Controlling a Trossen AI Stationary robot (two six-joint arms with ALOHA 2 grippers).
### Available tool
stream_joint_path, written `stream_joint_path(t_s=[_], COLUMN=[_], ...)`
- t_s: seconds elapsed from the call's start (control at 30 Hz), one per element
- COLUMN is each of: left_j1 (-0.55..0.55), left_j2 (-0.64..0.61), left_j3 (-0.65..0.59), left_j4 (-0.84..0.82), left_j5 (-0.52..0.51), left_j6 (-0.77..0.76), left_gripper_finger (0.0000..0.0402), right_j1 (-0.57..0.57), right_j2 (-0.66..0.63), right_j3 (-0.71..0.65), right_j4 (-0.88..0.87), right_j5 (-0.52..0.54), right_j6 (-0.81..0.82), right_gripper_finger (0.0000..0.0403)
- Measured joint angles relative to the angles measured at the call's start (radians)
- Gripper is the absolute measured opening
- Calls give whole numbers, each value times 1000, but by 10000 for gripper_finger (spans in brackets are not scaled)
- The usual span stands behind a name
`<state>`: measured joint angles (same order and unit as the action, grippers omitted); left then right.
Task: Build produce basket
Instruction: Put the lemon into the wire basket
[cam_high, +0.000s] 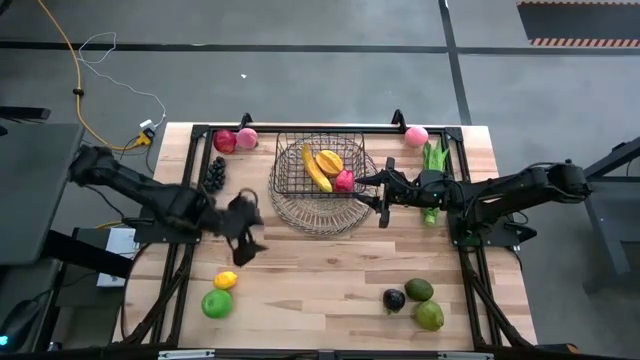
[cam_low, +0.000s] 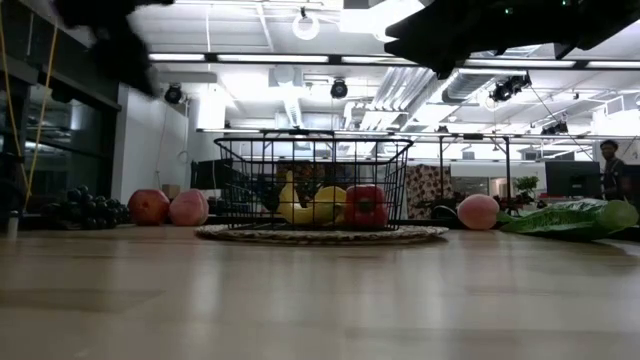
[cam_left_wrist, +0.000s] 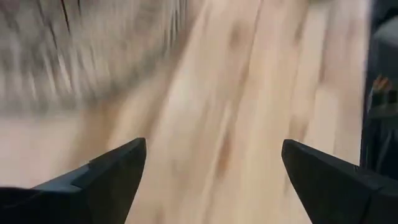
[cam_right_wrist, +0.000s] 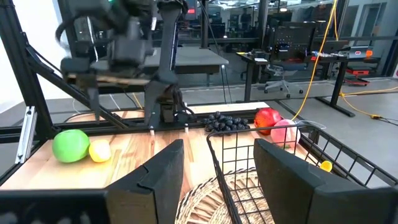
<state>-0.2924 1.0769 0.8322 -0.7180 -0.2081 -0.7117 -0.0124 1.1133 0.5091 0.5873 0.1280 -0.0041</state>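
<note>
The dark wire basket (cam_high: 290, 165) stands on a round woven mat (cam_high: 325, 215) at the table's middle. It holds a banana (cam_high: 316, 168), a yellow-orange piece (cam_high: 329, 160) and a red piece (cam_high: 344, 181). My left gripper (cam_high: 245, 238) hangs open over bare wood left of the mat, nothing between its fingers (cam_left_wrist: 112, 177). My right gripper (cam_high: 380, 200) points level at the basket's near right corner, its fingers apart above the basket's wires (cam_right_wrist: 217, 162). A lemon (cam_high: 226, 280) and a green apple (cam_high: 216, 303) lie near the left gripper. My right gripper stands level at the basket's near right corner, coming from the table's right. A basket wire (cam_right_wrist: 214, 155) shows below the gap between its fingers. The fingers do not touch the basket.
A red apple (cam_high: 225, 141), a pink fruit (cam_high: 247, 138) and grapes (cam_high: 216, 172) lie far left. Another pink fruit (cam_high: 416, 135) and green pods (cam_high: 433, 160) lie far right. One dark (cam_high: 394, 299) and two green pieces (cam_high: 424, 303) lie near right. A person (cam_low: 610, 165) stands beyond.
</note>
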Motion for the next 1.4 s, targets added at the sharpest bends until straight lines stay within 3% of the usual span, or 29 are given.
stream_joint_path(t_s=[0.27,0.5,1.17,1.4], left_j1=[-252,-375,-389,-389], left_j2=[157,283,475,485], left_j3=[24,24,6,-2], left_j4=[-171,-199,-203,-202], left_j5=[36,76,227,216], left_j6=[-354,-480,-463,-463], left_gripper_finger=[365,365,365,365], right_j1=[0,0,0,0], right_j2=[0,0,0,0], right_j3=[0,0,0,0], right_j4=[0,-1,-3,-2], right_j5=[0,0,0,0], right_j6=[5,4,4,4], right_gripper_finger=[185,185,185,185])
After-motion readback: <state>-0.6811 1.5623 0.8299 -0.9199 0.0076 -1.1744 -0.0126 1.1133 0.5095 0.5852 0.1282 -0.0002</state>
